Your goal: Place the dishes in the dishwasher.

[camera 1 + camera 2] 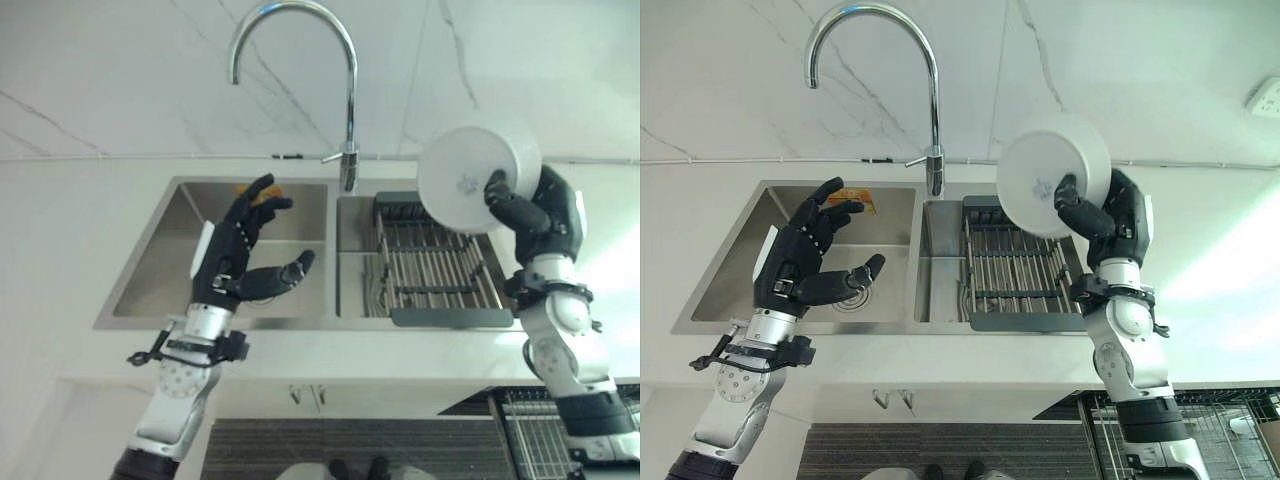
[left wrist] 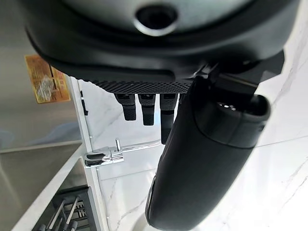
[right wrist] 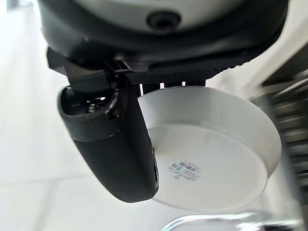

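Bowl, white, gripped by right hand above the sink rack, thumb on its base. We see left hand over the sink's left basin, fingers spread, holding nothing.

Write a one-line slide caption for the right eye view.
Right hand lifts a white bowl above the sink's dish rack; open left hand hovers over the left basin.

Silver-grey jointed arms; dark hands, left hand, right hand; white outer-edge covers.
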Available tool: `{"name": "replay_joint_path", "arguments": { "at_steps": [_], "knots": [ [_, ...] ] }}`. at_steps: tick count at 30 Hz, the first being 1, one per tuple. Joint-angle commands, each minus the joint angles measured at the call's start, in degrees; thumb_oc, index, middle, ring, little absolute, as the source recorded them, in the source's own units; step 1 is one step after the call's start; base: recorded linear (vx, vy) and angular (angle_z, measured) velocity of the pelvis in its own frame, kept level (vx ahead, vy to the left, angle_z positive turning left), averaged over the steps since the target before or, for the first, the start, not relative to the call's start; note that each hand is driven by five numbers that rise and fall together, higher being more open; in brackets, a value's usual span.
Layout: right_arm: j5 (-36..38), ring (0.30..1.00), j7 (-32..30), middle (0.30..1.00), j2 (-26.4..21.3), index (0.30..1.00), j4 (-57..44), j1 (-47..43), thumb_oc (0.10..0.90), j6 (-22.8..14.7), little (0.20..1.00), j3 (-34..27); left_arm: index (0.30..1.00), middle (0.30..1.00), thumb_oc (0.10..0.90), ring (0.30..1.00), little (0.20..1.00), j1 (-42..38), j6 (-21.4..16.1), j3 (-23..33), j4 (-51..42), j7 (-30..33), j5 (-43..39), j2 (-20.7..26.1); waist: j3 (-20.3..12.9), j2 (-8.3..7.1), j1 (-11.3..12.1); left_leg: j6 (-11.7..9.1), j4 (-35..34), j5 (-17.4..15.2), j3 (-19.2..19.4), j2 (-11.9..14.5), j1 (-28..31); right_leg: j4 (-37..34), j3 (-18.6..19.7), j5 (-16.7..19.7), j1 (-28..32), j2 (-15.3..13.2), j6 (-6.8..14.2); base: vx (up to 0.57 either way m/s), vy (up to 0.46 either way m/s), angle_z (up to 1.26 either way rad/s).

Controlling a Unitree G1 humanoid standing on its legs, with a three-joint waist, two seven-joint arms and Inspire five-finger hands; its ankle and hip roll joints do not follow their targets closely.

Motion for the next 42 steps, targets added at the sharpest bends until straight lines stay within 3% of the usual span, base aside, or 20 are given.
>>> {"name": "replay_joint_path", "arguments": {
  "at_steps": [1, 4, 9, 13, 15, 16, 17, 18, 20, 22, 25, 27, 29, 30, 32, 34, 38, 42],
  "knots": [
    [-2.16, 0.3, 1.6, 0.3, -0.8, 0.3, -7.72, -3.62, 0.4, -13.22, 0.3, -6.09, 0.9, 0.9, 0.8, 0.9, 0.9, -1.77, -4.96, 2.97, -8.67, -1.73, 0.2, 0.25, -6.09, -1.35, -0.95, -6.4, 4.53, -7.02, 0.06, 5.43, -1.86, -0.94, 3.24, -4.49, 3.04, -1.75, 6.0, -0.01, -0.073, -0.12],
    [-1.72, 0.3, 1.59, 0.3, -0.07, 0.3, -11.15, -1.96, 0.4, -14.86, 0.3, -7.11, 0.9, 0.9, 0.8, 0.9, 0.9, -1.35, -4.44, 3.12, -9.28, -3.63, -1.77, -0.12, -6.25, -1.14, -1.45, -6.48, 4.53, -7.02, 0.48, 5.61, -1.82, -0.94, 3.51, -4.52, 2.82, -1.52, 5.96, 0.0, -0.057, -0.03],
    [-2.0, 0.3, 3.09, 0.3, 2.76, 0.3, -15.38, 1.81, 0.4, -16.84, 0.3, -7.6, 0.9, 0.9, 0.8, 0.9, 0.9, 0.12, 1.99, 1.86, -12.1, -16.82, -18.14, -3.15, -6.56, -0.52, -2.24, -6.78, 4.53, -6.64, 1.58, 6.14, -1.79, -0.94, 4.26, -4.43, 2.02, -1.03, 5.75, -0.01, -0.074, -0.06],
    [0.13, 0.3, 4.9, 0.3, 4.01, 0.3, -19.0, 5.7, 0.4, -18.09, 0.3, -9.04, 0.9, 0.9, 0.8, 0.9, 0.9, 1.58, 10.88, -0.39, -15.25, -30.13, -30.92, -6.37, -5.92, -0.71, -3.3, -8.0, 4.53, -4.54, 4.28, 5.91, -0.81, -0.94, 5.49, -3.88, 1.11, -1.19, 5.19, -0.04, -0.046, -0.14],
    [1.38, 0.3, 5.37, 0.3, 4.27, 0.3, -19.68, 6.7, 0.4, -18.64, 0.3, -9.8, 0.9, 0.9, 0.8, 0.9, 0.9, 1.75, 18.06, -1.42, -16.65, -38.21, -38.91, -7.7, -5.07, -1.67, -3.43, -8.39, 4.53, -3.06, 5.4, 4.92, -0.23, -0.94, 5.93, -3.28, 0.91, -2.46, 5.07, -0.1, 0.013, -0.2],
    [1.44, 0.3, 5.1, 0.3, 5.52, 0.3, -19.73, 7.01, 0.4, -19.3, 0.3, -9.92, 0.9, 0.9, 0.8, 0.9, 0.9, 1.98, 24.07, -3.87, -17.34, -45.76, -40.29, -10.03, -3.91, -3.09, -3.42, -8.49, 6.58, -0.72, 3.76, 1.72, -0.08, -0.94, 7.29, -2.59, 0.51, -3.92, 4.79, -0.15, 0.072, -0.32],
    [1.49, 0.3, 5.2, 0.3, 5.82, 0.3, -20.06, 7.14, 0.4, -19.25, 0.3, -10.04, 0.9, 0.9, 0.8, 0.9, 0.9, 2.1, 24.35, -4.94, -17.49, -47.0, -39.88, -10.41, -3.65, -3.08, -3.62, -8.45, 8.99, -0.72, 2.43, 0.73, -1.0, -0.94, 7.75, -2.09, 0.07, -3.88, 4.76, -0.19, 0.195, -0.41],
    [-0.62, 0.3, 4.71, 0.3, 6.01, 0.3, -21.82, 7.34, 0.4, -18.95, 0.3, -9.62, 0.9, 0.9, 0.8, 0.9, 0.9, 1.87, 25.0, -6.51, -18.02, -47.47, -40.34, -10.88, -3.63, -2.3, -4.64, -7.8, 6.03, -1.43, 0.69, -0.29, -0.33, -0.94, 9.28, -0.77, -1.21, -3.07, 5.33, -0.13, 0.282, -0.52],
    [-4.01, 0.3, 3.77, 0.3, 6.17, 0.3, -22.78, 6.96, 0.4, -19.6, 0.3, -8.46, 0.9, 0.9, 0.8, 0.9, 0.9, 1.1, 28.13, -7.84, -17.17, -49.15, -39.59, -10.05, -3.8, 0.47, -7.66, -5.6, 4.53, -7.66, 0.22, 0.26, 0.77, -0.94, 11.99, 2.45, -5.4, -0.79, 7.8, -0.1, 0.289, -1.11],
    [-3.76, 0.3, 4.23, 0.3, 6.86, 0.3, -23.19, 7.52, 0.4, -19.44, 0.3, -8.66, 0.9, 0.9, 0.8, 0.9, 0.9, 0.76, 29.81, -9.02, -16.83, -49.33, -38.79, -9.72, -3.58, 0.99, -9.09, -5.3, 4.53, -9.09, -0.33, 0.76, 0.86, -0.94, 12.68, 4.32, -7.38, -0.28, 9.01, -0.05, 0.112, -0.89],
    [-1.96, 0.3, 5.69, 0.3, 7.17, 0.3, -23.44, 8.97, 0.4, -19.14, 0.3, -9.85, 0.9, 0.9, 0.8, 0.9, 0.9, 1.19, 31.26, -10.48, -16.36, -50.19, -36.84, -9.25, -3.3, 0.88, -10.73, -4.83, 4.53, -9.42, -0.4, 0.95, 0.34, -0.94, 14.03, 5.18, -8.35, 0.7, 9.29, -0.07, 0.093, -0.35],
    [-0.61, 0.3, 6.86, 0.3, 7.51, 0.3, -23.57, 9.48, 0.4, -18.65, 0.3, -10.07, 0.9, 0.9, 0.8, 0.9, 0.9, 1.57, 30.43, -11.7, -15.95, -50.26, -33.94, -8.64, -3.16, 0.45, -11.23, -4.48, 4.53, -9.9, 1.6, 1.43, 0.27, -0.94, 11.92, 7.15, -9.38, -0.53, 10.22, -0.1, 0.047, -0.31],
    [1.09, 0.3, 7.96, 0.3, 7.09, 0.3, -23.5, 8.91, 0.4, -19.17, 0.3, -9.1, 0.9, 0.9, 0.8, 0.9, 0.9, 1.38, 28.81, -12.33, -15.88, -48.43, -30.62, -6.55, -2.76, 0.12, -9.92, -3.39, 4.53, -10.38, 5.92, 3.55, -0.21, -0.94, 5.53, 10.82, -7.79, -5.42, 11.63, -0.21, -0.054, -0.96],
    [1.14, 0.3, 8.03, 0.3, 7.01, 0.3, -23.58, 8.98, 0.4, -19.58, 0.3, -8.93, 0.9, 0.9, 0.8, 0.9, 0.9, 1.34, 28.7, -12.36, -15.96, -48.17, -30.5, -6.25, -2.78, 0.18, -9.69, -3.3, 4.53, -10.28, 6.2, 3.89, -0.5, -0.94, 5.16, 10.98, -7.41, -6.03, 11.7, -0.29, -0.15, -1.34],
    [0.52, 0.3, 8.93, 0.3, 7.77, 0.3, -23.31, 8.99, 0.4, -22.24, 0.3, -7.8, 0.9, 0.9, 0.8, 0.9, 0.9, 1.37, 27.58, -13.11, -14.61, -47.99, -26.34, -4.85, -3.31, 0.4, -6.93, -3.32, 4.53, -9.7, 8.3, 6.64, -2.23, -0.94, 1.71, 11.49, -3.99, -12.6, 11.89, -0.25, -0.251, -0.69],
    [-1.26, 0.3, 8.15, 0.3, 8.18, 0.3, -23.42, 8.86, 0.4, -21.95, 0.3, -6.8, 0.9, 0.9, 0.8, 0.9, 0.9, 1.56, 27.68, -13.72, -13.47, -47.13, -23.92, -4.31, -3.29, 0.29, -5.82, -3.5, 4.53, -10.14, 8.31, 7.45, -1.79, -0.94, 1.69, 10.88, -2.64, -14.77, 12.38, -0.07, -0.281, -0.44],
    [-2.26, 0.3, 5.91, 0.3, 7.45, 0.3, -24.36, 8.95, 0.4, -20.81, 0.3, -6.37, 0.9, 0.9, 0.8, 0.9, 0.9, 2.09, 27.62, -14.49, -11.11, -46.13, -19.41, -2.93, -3.9, -0.23, -5.78, -4.69, 4.53, -9.26, 5.95, 9.04, -2.85, -0.94, 4.94, 7.41, -3.17, -14.57, 12.34, -0.01, -0.296, -0.44],
    [-0.5, 0.3, 6.02, 0.3, 6.38, 0.3, -23.75, 8.85, 0.4, -19.3, 0.3, -5.63, 0.9, 0.9, 0.8, 0.9, 0.9, 4.23, 27.49, -14.89, -7.88, -42.66, -16.92, -3.0, -4.23, -0.47, -5.67, -7.51, 4.53, -7.55, 7.43, 13.41, -2.8, -0.94, 3.26, 3.27, -2.94, -13.15, 12.52, 0.01, -0.383, 0.29]
  ]
}}
